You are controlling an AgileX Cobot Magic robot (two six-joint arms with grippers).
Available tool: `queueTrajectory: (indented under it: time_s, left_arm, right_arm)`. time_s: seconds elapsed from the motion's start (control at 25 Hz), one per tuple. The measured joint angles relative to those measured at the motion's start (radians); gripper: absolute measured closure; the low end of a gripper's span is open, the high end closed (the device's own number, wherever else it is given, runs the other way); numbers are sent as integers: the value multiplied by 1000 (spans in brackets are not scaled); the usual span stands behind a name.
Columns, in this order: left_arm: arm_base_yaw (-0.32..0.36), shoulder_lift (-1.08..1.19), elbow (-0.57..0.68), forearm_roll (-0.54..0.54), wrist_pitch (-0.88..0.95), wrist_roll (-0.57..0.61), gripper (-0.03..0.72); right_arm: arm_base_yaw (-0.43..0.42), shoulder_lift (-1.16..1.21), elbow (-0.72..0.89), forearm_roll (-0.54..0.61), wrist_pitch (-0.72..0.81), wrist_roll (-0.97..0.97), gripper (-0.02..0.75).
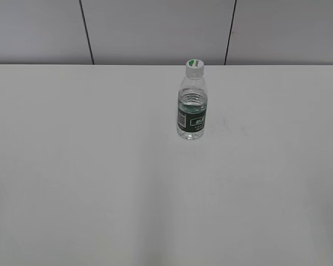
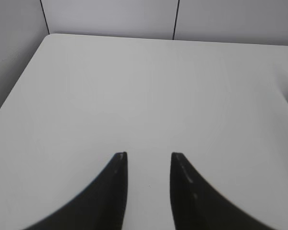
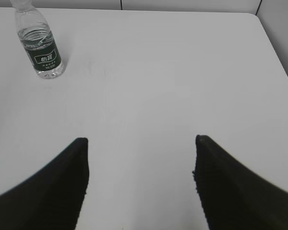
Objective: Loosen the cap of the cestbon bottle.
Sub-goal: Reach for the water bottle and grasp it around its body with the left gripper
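The bottle (image 1: 192,105) stands upright on the white table (image 1: 100,183), toward the far edge and a little right of the middle in the exterior view. The cap (image 1: 194,67) sits on its neck, white with a green patch on top. Water fills the lower part, and the dark green label band wraps the body near the base. Neither arm shows in the exterior view.

The left gripper (image 2: 149,155) hangs over bare tabletop near the table's left edge, facing the far left corner. Its jaws stand apart with a moderate gap and hold nothing; only white surface shows between the two dark fingers (image 2: 110,191). The bottle is well off to the right of these jaws: a small sliver of clear plastic at the right border of the left wrist view may be part of it, but that is too little to tell.

The right gripper (image 3: 141,139) has its jaws spread wide, wider than the left pair, and they too are empty. It sits over the table's right side, with the right edge and far right corner in sight. In the right wrist view the bottle (image 3: 41,48) stands well ahead of the jaws and off to their left, near the far edge, its top cut off by the border. It is well apart from both fingers (image 3: 57,191), not between them.
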Motion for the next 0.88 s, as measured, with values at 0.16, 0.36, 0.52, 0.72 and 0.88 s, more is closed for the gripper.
queueTrajectory:
  time_s: [0.16, 0.36, 0.52, 0.72, 0.88]
  left_arm:
    - [0, 0, 0, 0, 0, 0, 451]
    - [0, 0, 0, 0, 0, 0, 451]
    - [0, 0, 0, 0, 0, 0, 451]
    - [0, 0, 0, 0, 0, 0, 451]
    - [0, 0, 0, 0, 0, 0, 451]
  right_arm:
    - [0, 0, 0, 0, 0, 0, 211]
    - [0, 0, 0, 0, 0, 0, 211]
    - [0, 0, 0, 0, 0, 0, 211]
    - [0, 0, 0, 0, 0, 0, 211]
    - [0, 0, 0, 0, 0, 0, 211]
